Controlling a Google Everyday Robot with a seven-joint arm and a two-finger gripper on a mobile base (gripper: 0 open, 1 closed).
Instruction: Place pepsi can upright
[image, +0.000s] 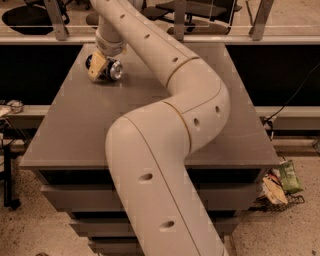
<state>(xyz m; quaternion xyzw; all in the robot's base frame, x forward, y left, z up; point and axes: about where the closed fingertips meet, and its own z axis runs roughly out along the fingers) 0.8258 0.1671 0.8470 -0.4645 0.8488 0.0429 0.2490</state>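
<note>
A thick cream-coloured robot arm (170, 150) fills the middle of the view; it rises from the bottom edge, just right of centre, climbs to a broad elbow over the right half of a grey table (70, 130), then folds back and stretches up and to the left in a long slanted line toward the table's far left corner; small dark holes dot its casing. At the end of that reach a rounded wrist points downward, and the gripper (102, 70) sits low at the tabletop, near the far left corner. The pepsi can (114, 70) lies on its side right at the gripper, touching it or very nearly so; its round silver end faces the viewer and its dark body runs back behind the gripper's yellowish tip. It cannot be told whether the jaws are clamped on the can or only resting against it. The table has drawer fronts (65, 192) below its front edge; a metal rail (280, 39) runs across behind it. On the speckled floor to the right lies a green packet (288, 177), beside some crumpled wrappers (272, 190).
</note>
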